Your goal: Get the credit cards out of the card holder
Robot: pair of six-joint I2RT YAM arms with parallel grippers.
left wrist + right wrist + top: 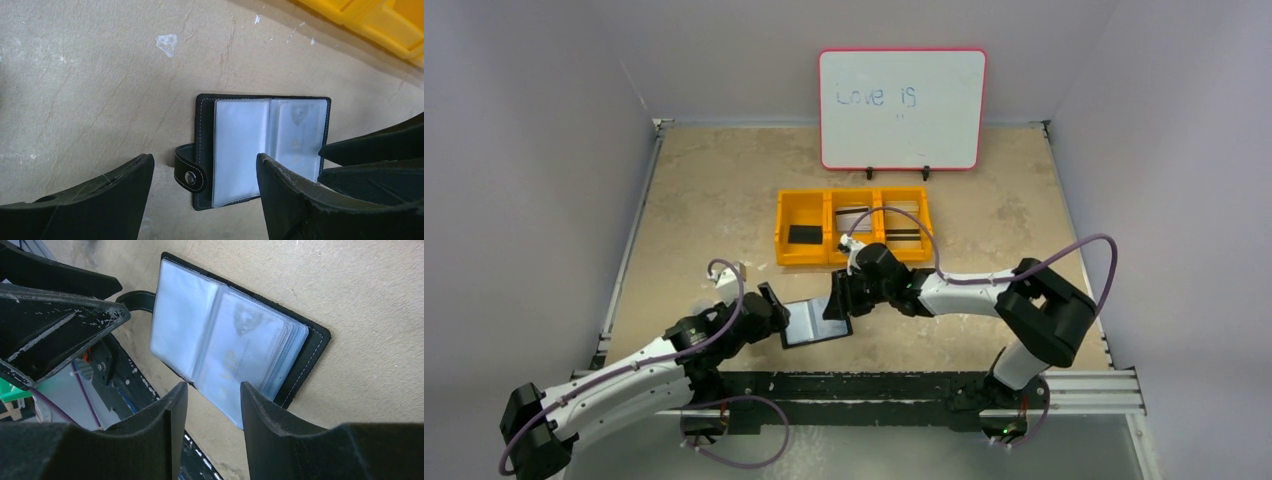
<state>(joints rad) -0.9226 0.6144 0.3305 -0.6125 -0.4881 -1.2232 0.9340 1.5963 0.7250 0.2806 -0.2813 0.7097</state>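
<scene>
Two grippers flanked the card holder [205,120], which lay open and flat on the table [75,75], near the front of the yellow tray [852,262]. Left gripper [204,160]: jaws wide, empty, hovering astride the holder's left half with the snap tab [190,175] between them. Centre: clear plastic sleeves [180,315] fanned like pages; a credit card [250,345] showed through the right-hand stack, faint emblem visible. Right gripper [214,390]: jaws at a moderate gap, nothing pinched, poised at the edge of that stack. Judgement: card light, stiff, smooth, likely slippery against the pads; sleeves soft and floppy, so the holder would probably drag along unless pinned. Best hold: whichever card edge stands at the sleeve mouth, with the left gripper pressing the black cover down.
</scene>
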